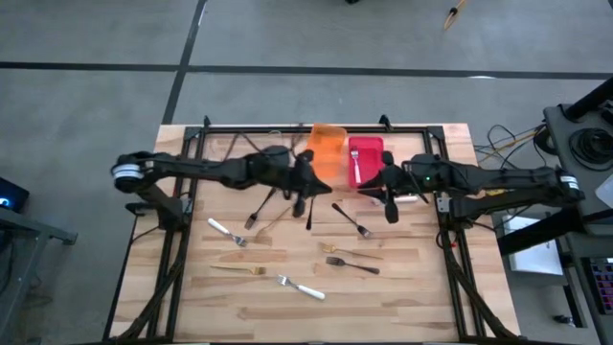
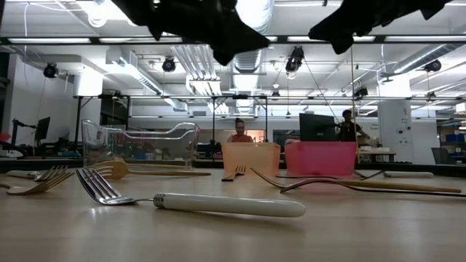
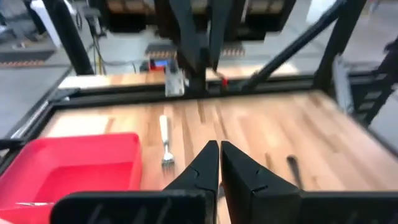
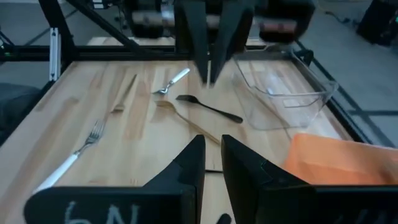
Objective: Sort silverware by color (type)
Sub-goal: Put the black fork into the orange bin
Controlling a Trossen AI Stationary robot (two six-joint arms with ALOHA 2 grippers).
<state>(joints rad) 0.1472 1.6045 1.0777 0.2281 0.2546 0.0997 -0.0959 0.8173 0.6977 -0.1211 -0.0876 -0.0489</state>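
Observation:
Several forks lie flat on the wooden table: black ones (image 1: 351, 220), gold ones (image 1: 239, 270) and white-handled silver ones (image 1: 302, 287). One silver fork (image 1: 355, 165) lies in the red bin (image 1: 369, 149). My left gripper (image 1: 308, 184) hangs above the table's middle, just near of the orange bin (image 1: 329, 153). It is shut with nothing in it (image 3: 219, 155). My right gripper (image 1: 372, 184) hovers near the red bin. In the right wrist view its fingers (image 4: 211, 152) stand a narrow gap apart with nothing between them.
A clear bin (image 4: 280, 87) stands at the far edge, left of the orange one. Black frame rails (image 1: 182, 240) run along both sides of the table. A white-handled fork (image 3: 165, 140) lies under the right arm. Bare wood shows toward the near edge (image 1: 316, 321).

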